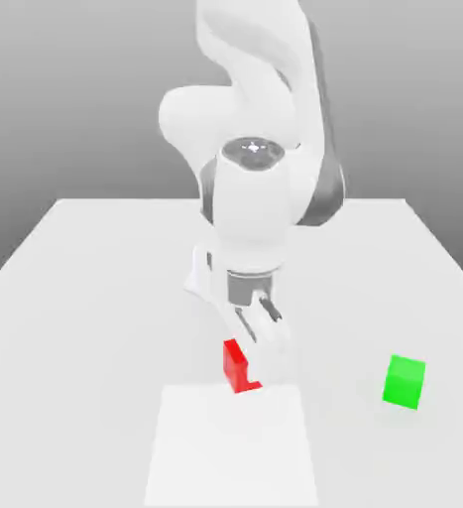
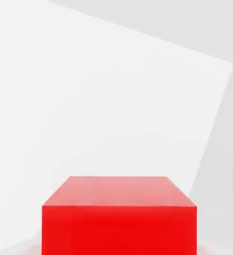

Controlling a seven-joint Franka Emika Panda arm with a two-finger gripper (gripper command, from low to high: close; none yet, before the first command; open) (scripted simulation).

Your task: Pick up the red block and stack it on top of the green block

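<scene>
The red block [image 1: 236,367] sits low over the white table, at the far edge of a brighter white square. My gripper [image 1: 253,361] reaches down from the arm and is shut on the red block, with a white finger [image 1: 269,349] covering the block's side toward the exterior view's right. The hand view shows the red block [image 2: 118,219] close up, with its top face and one side visible. The green block [image 1: 405,382] stands alone on the table, well off to the exterior view's right of the red block, apart from the gripper.
A brighter white square patch [image 1: 230,446] lies on the white table [image 1: 86,288] in front of the gripper, also visible beyond the block in the hand view [image 2: 113,99]. The arm's bulky white body [image 1: 255,189] rises behind the gripper.
</scene>
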